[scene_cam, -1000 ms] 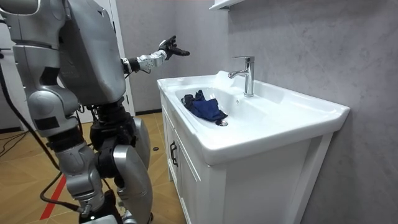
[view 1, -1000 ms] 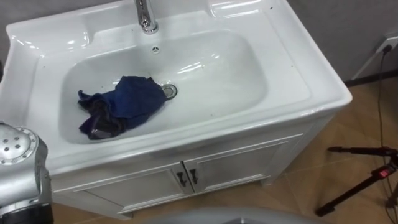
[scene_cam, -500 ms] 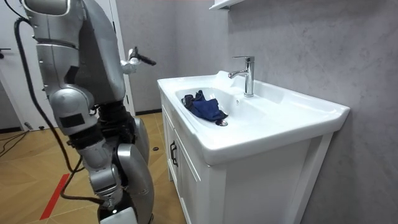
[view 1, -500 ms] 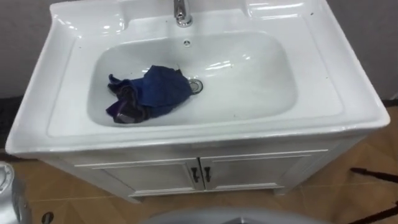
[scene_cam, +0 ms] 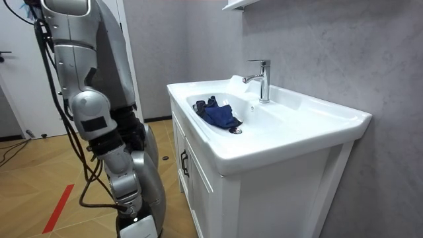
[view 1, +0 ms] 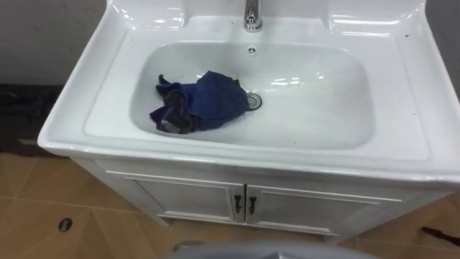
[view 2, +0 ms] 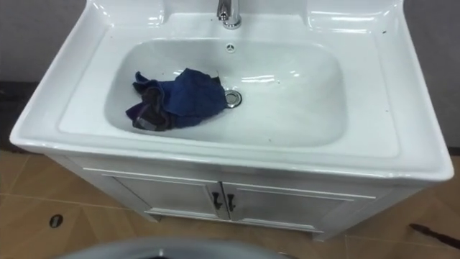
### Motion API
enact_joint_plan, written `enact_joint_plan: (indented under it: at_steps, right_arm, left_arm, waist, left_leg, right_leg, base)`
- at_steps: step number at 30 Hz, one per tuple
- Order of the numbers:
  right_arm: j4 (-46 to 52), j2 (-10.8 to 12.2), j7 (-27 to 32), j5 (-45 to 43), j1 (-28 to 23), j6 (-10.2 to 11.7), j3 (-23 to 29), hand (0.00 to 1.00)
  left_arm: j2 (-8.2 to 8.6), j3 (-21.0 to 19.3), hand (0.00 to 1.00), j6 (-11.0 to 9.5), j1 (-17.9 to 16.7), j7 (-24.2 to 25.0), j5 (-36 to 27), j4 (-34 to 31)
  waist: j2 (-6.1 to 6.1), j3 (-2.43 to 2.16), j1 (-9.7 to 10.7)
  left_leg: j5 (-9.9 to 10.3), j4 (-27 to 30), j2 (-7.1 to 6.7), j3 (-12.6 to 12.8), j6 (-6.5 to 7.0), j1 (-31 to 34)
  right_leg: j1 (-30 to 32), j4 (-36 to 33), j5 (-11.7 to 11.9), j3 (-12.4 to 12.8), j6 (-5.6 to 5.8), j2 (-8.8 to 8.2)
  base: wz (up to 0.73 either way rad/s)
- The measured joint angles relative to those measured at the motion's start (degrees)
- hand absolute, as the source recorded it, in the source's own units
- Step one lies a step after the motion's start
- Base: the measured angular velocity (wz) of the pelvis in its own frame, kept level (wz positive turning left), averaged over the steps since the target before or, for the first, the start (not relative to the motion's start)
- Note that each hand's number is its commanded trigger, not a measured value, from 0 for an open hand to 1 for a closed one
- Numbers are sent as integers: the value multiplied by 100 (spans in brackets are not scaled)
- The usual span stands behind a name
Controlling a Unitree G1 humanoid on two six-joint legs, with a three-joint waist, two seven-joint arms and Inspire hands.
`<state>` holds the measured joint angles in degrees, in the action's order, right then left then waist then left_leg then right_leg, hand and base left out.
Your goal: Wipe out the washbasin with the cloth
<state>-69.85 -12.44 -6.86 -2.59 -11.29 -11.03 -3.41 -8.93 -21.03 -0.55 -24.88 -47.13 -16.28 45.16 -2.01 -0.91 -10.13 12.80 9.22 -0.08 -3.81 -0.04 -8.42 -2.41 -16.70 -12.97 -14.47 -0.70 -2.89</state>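
A crumpled cloth [view 1: 194,103] is seen lying in the basin [view 1: 402,93], touching the drain [view 1: 253,100]. Finger state cannot be told. The scene perhaps suits either pre-wipe or finished wiping.

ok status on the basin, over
Cloth bunched in the basin, left of the drain. Robot stands before the cabinet. Nothing else in the bowl.
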Motion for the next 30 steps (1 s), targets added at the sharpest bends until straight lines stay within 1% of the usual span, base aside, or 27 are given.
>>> enact_joint_plan:
  at_steps: [2, 4, 5, 6, 7, 8, 10, 13, 14, 15, 17, 19, 20, 21, 23, 24, 25, 27, 29, 30]
  right_arm:
    - [-102, -3, 3, 223, 8, -16, -1, 0]
    - [-228, 10, -8, 245, 43, -31, 4, 0]
    - [-348, 26, -17, 242, 90, -32, 18, 0]
    - [-388, 37, -21, 240, 103, -37, 20, 0]
    - [-406, 52, -25, 240, 108, -36, 31, 0]
    - [-435, 51, -24, 239, 137, -35, 30, 0]
    - [-507, 51, -37, 239, 198, -38, 24, 0]
    - [-662, 44, -193, 213, 316, -104, 24, 0]
    - [-701, 47, -222, 200, 326, -117, 25, 0]
    - [-703, 49, -229, 205, 327, -118, 27, 0]
    - [-712, 85, -251, 183, 330, -138, 28, 0]
    - [-706, 148, -264, 176, 332, -162, 27, 0]
    - [-705, 182, -276, 177, 359, -170, 29, 0]
    - [-704, 192, -285, 177, 366, -175, 29, 0]
    - [-691, 206, -316, 177, 397, -225, 28, 0]
    - [-686, 206, -321, 178, 398, -232, 24, 0]
    - [-662, 213, -318, 178, 393, -249, 19, 0]
    - [-615, 255, -313, 176, 357, -282, 13, 0]
    - [-604, 309, -325, 174, 334, -295, 14, 0]
    - [-602, 323, -331, 174, 332, -317, 13, 0]
  left_arm:
    - [37, 114, 0, 66, -5, 304, -463, 667]
    - [116, 219, 0, 127, -6, 552, -682, 1054]
    - [180, 224, 0, 176, -8, 765, -689, 1321]
    - [199, 220, 0, 200, -8, 897, -692, 1466]
    - [236, 208, 0, 284, -5, 1134, -692, 1647]
    - [288, 200, 0, 337, 6, 1345, -692, 1752]
    - [325, 239, 0, 432, 66, 1621, -691, 1885]
    - [327, 340, 0, 571, 285, 2136, -652, 2115]
    - [337, 378, 0, 644, 340, 2334, -575, 2146]
    - [341, 425, 0, 673, 362, 2429, -518, 2146]
    - [342, 678, 0, 782, 477, 2810, -154, 2136]
    - [332, 842, 0, 815, 621, 3072, 108, 2134]
    - [327, 927, 0, 846, 729, 3226, 340, 2128]
    - [323, 960, 0, 873, 787, 3291, 470, 2128]
    - [316, 1037, 0, 965, 1015, 3501, 868, 2126]
    - [312, 1064, 0, 990, 1068, 3543, 957, 2128]
    - [299, 1180, 0, 1018, 1149, 3603, 1033, 2135]
    - [286, 1425, 0, 1065, 1203, 3761, 1233, 2150]
    - [257, 1466, 0, 1122, 1204, 3842, 1361, 2151]
    - [233, 1480, 0, 1160, 1203, 3890, 1420, 2155]
  waist:
    - [16, 4, 18]
    - [29, 8, 49]
    - [36, 10, 45]
    - [45, 5, 38]
    - [56, 11, 55]
    - [62, 13, 54]
    - [66, 20, 85]
    - [65, 21, 158]
    - [66, 22, 220]
    - [66, 22, 248]
    - [62, 29, 386]
    - [63, 34, 478]
    - [67, 48, 532]
    - [66, 50, 544]
    - [73, 51, 574]
    - [77, 54, 586]
    - [95, 63, 653]
    - [137, 75, 706]
    - [172, 80, 737]
    - [181, 86, 748]
  left_leg:
    - [26, -10, 11, 5, 7, -86]
    - [40, -6, 22, 22, 14, -91]
    - [47, -21, 32, 42, 18, -122]
    - [56, -23, 33, 44, 21, -136]
    - [68, -22, 35, 51, 22, -168]
    - [79, -12, 34, 62, 29, -177]
    - [93, 15, 33, 48, 35, -171]
    - [104, 25, 40, 41, 39, -168]
    - [104, 21, 42, 48, 39, -170]
    - [104, 18, 42, 48, 39, -170]
    - [103, 16, 41, 51, 39, -168]
    - [104, 27, 40, 64, 40, -130]
    - [104, 21, 38, 67, 40, -112]
    - [104, 16, 38, 79, 41, -107]
    - [106, 0, 52, 195, 43, -83]
    - [106, 2, 56, 215, 43, -85]
    - [105, 16, 58, 239, 44, -88]
    - [104, 37, 63, 405, 44, -117]
    - [104, 41, 68, 543, 44, -127]
    - [104, 42, 67, 559, 44, -128]
  right_leg:
    - [-88, 28, -8, 2, 8, 3]
    - [-118, 79, -1, 28, 17, 9]
    - [-156, 109, 5, 30, 21, 19]
    - [-172, 108, 5, 29, 22, 18]
    - [-195, 111, 4, 37, 23, 20]
    - [-204, 111, 3, 44, 26, 20]
    - [-236, 141, 5, 26, 37, 30]
    - [-277, 207, 17, 21, 54, 22]
    - [-278, 210, 20, 22, 55, 16]
    - [-279, 211, 20, 21, 55, 16]
    - [-288, 232, 23, 21, 59, 27]
    - [-256, 236, 22, 18, 61, 41]
    - [-227, 232, 20, 42, 64, 52]
    - [-210, 228, 20, 59, 64, 57]
    - [-139, 197, 23, 156, 63, 81]
    - [-140, 201, 30, 167, 63, 88]
    - [-141, 204, 40, 173, 64, 88]
    - [-146, 204, 41, 234, 64, 88]
    - [-136, 206, 38, 314, 67, 93]
    - [-132, 206, 37, 327, 69, 93]
  base:
    - [0]
    - [0]
    - [0]
    - [-4]
    - [-4]
    - [-3]
    - [5]
    - [5]
    - [0]
    - [0]
    - [0]
    - [0]
    - [0]
    - [-14]
    - [-24]
    - [-16]
    - [-12]
    - [-18]
    - [-15]
    - [-8]
